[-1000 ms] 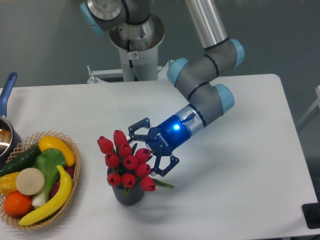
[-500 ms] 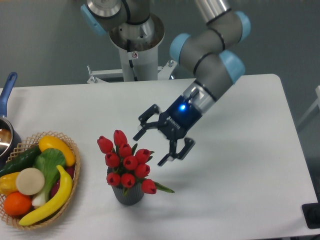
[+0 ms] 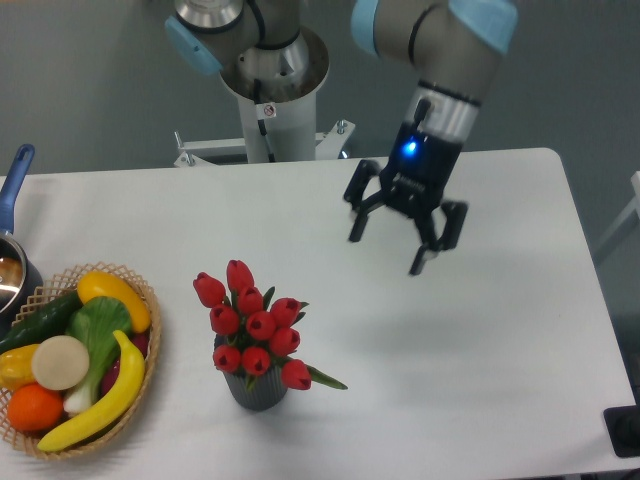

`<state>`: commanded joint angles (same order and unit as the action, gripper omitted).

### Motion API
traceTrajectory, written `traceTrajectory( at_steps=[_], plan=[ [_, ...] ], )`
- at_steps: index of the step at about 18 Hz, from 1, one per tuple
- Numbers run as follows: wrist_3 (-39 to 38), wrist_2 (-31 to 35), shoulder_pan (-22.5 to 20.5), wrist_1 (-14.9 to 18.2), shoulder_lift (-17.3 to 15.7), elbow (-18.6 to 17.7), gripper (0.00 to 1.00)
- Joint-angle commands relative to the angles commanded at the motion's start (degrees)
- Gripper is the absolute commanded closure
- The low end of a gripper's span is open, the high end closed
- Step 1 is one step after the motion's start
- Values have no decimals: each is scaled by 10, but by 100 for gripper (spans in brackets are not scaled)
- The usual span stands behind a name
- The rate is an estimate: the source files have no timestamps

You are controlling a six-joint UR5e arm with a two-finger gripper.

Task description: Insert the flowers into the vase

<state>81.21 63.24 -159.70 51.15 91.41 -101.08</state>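
Observation:
The flowers (image 3: 254, 325), a tight bunch of red tulip buds with green leaves, stand upright in the vase (image 3: 256, 389), a small dark grey ribbed cylinder near the table's front middle. The buds spread wider than the vase and hide its mouth. My gripper (image 3: 388, 253) hangs open and empty above the table, well up and to the right of the flowers, fingers pointing down. Nothing is between its fingers.
A wicker basket (image 3: 150, 345) with several toy fruit and vegetables sits at the front left. A pot with a blue handle (image 3: 14, 180) shows at the left edge. The robot's base column (image 3: 272, 90) stands behind the table. A dark object (image 3: 625, 430) is at the front right corner.
The gripper has pulled away from the flowers, up and to the right, turning to point downward. The flowers stay standing in the vase.

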Motion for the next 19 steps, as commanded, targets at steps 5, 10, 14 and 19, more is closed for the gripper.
traceTrajectory(
  at_steps=[5,10,14,19],
  plan=[
    [54,100,-6,59,-23,12,0],
    [212,104,-46,156,-40,36,0],
    [336,104,-106,216,-60,30,0],
    [376,104,-127,239,-68,26,0]
  ],
)
